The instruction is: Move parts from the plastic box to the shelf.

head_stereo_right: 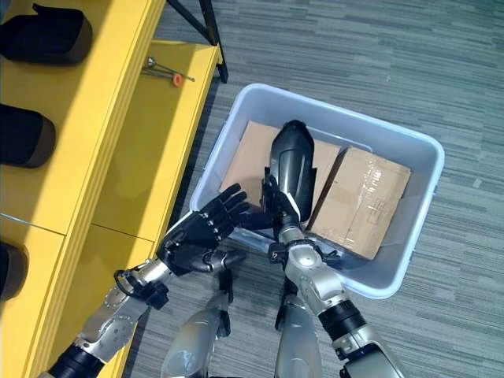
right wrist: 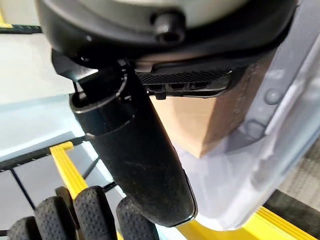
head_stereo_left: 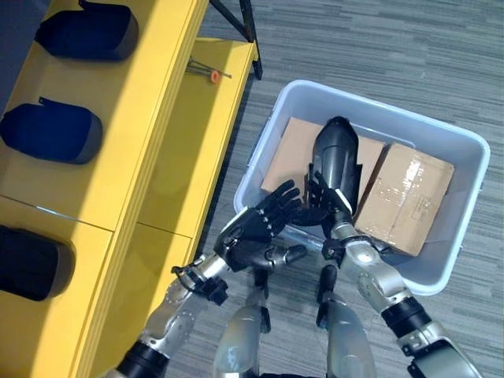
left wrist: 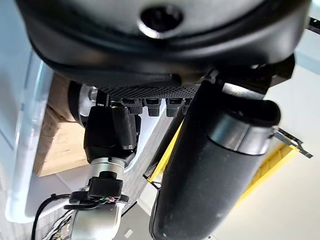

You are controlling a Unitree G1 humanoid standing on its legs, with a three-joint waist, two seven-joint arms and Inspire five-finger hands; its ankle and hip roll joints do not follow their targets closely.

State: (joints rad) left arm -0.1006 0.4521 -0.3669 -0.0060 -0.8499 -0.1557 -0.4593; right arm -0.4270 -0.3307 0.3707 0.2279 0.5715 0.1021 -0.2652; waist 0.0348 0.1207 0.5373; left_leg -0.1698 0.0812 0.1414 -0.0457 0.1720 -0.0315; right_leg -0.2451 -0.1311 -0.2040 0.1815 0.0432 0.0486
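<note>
Parts: dark moulded shells, several already lying on the yellow shelf (head_stereo_left: 157,118) at far left, e.g. one shelved part (head_stereo_left: 51,134) on the upper tier; a small orange-tipped tool (head_stereo_left: 211,75) on the lower ledge near the shelf's far end. Next rightward, left hand (head_stereo_left: 264,224), fingers spread and relaxed, palm turned toward the box, hovering at the near-left rim of the plastic box (head_stereo_left: 465,150), holding nothing, just beside the other hand. Then right hand (head_stereo_left: 327,197), fingers spread open over the lower end of a long black part (head_stereo_left: 339,153), the hand's own thumb seen in the right wrist view as the dark tube (right wrist: 135,150). That part lying flat on the cardboard, pointing away, lower end at the near wall, upper end above the cardboard boxes. Lying flat in the tub: one cardboard box (head_stereo_left: 287,153) on the left, another cardboard box (head_stereo_left: 405,193) on the right. Shelf well to the left of the black part, so likely a lift over the box's left rim, then a sweep leftward. Left hand nearer the shelf, in the path; handover or withdrawal probably needed. Open floor between tub and shelf, narrow.
</note>
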